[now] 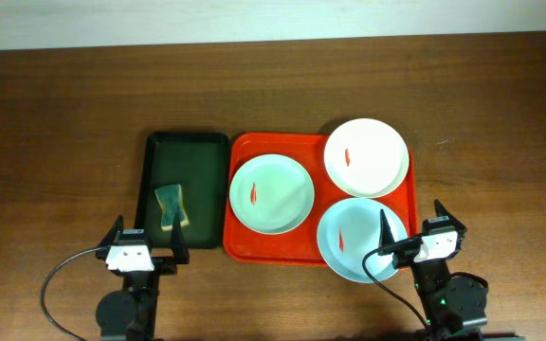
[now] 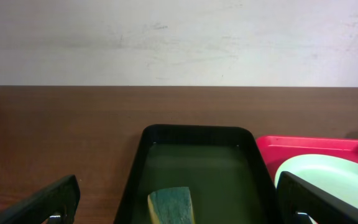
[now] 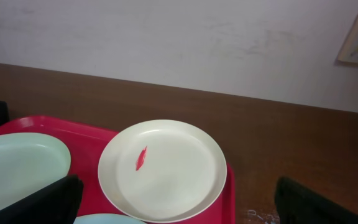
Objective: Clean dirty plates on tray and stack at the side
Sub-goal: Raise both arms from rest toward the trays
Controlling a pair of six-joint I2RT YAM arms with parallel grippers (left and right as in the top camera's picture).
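Your left gripper had its jaws wide apart and empty, above the near left corner of the dark green tray. Your right gripper was equally wide apart and empty, its fingers over the near right edge of the blue plate.

A green sponge lay in the dark green tray, directly ahead of the left jaws. All three plates sat on the red tray:
- the mint plate at its left;
- the white plate at the far right, lapping the far rim;
- the blue plate at the near right, lapping the near rim.

Each carried a small red smear.

Judged from their look, the plates were thin, stiff, light and smooth, so you should have expected them to slide under a wiping load. The raised lip was the only hold, with one finger under the edge and one above it. The overhanging edges of the blue and white plates gave the easiest entry. The sponge looked soft and would have compressed, so a pinch across its narrow width would have suited it.
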